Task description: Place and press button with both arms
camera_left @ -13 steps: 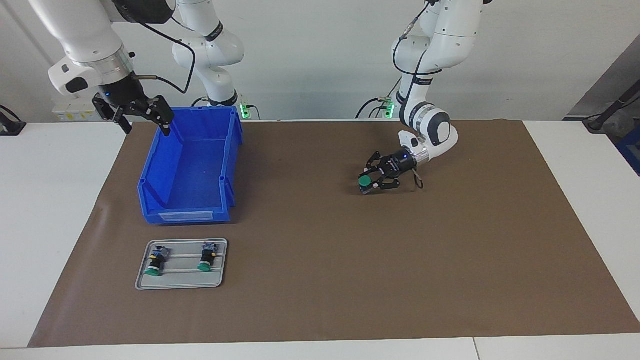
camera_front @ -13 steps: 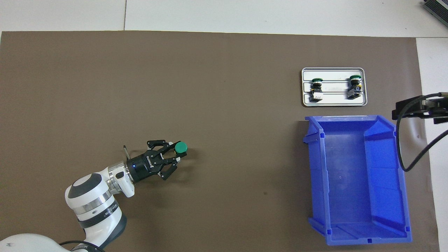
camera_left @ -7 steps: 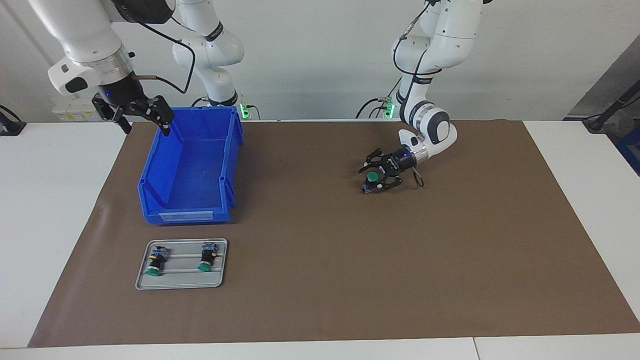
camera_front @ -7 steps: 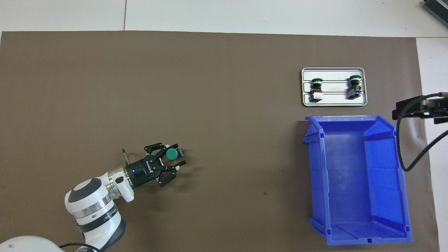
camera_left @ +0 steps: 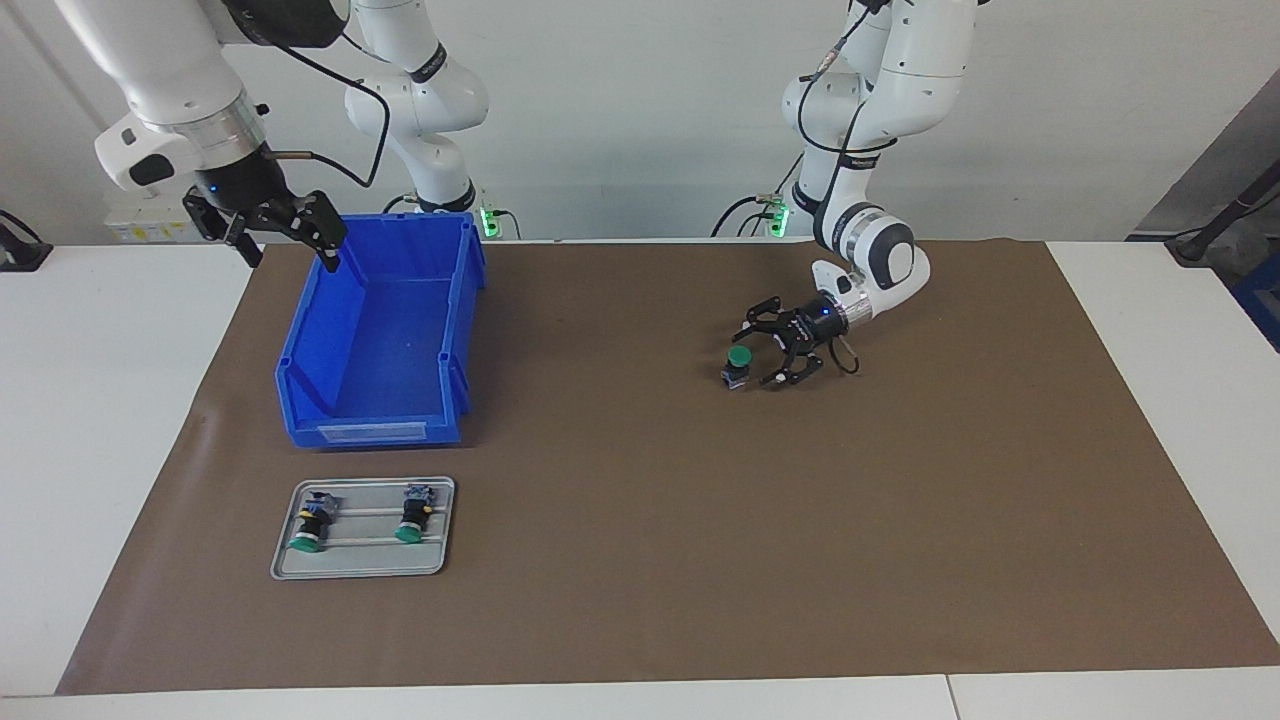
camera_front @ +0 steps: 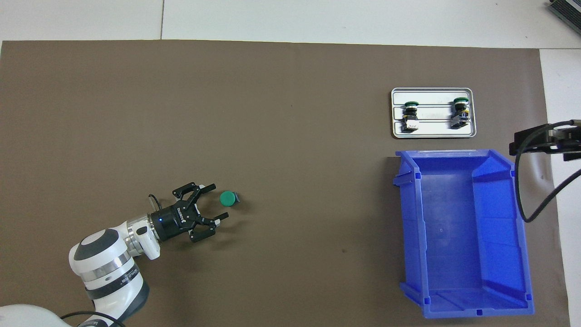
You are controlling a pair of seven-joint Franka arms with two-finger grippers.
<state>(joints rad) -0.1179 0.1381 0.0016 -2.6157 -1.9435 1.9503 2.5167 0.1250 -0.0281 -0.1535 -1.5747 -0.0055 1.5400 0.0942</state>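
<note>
- A big brown mat (camera_left: 640,520) covers most of a white table (camera_left: 110,420). A plain pale wall (camera_left: 640,110) stands at the robots' end of the table.
- The button (camera_left: 738,364) stands upright on the mat, green cap on top, toward the left arm's end of the table. Nothing holds it.
- The left gripper (camera_left: 778,352) is low over the mat, just beside the button. Its fingers are spread wide and do not touch the button.
- The right gripper (camera_left: 268,222) hangs in the air over the edge of the blue bin (camera_left: 330,400) that is farthest from the robots. Its fingers are spread apart and hold nothing. This arm waits.
- The blue bin sits on the mat toward the right arm's end of the table. No things show in it.
- A small grey tray (camera_left: 360,565) lies on the mat, farther from the robots than the bin and near it.
- Two more green buttons lie on their sides on the tray: one button (camera_left: 308,525) and the other button (camera_left: 412,516).
- The bare mat lies between the standing button and the bin.
</note>
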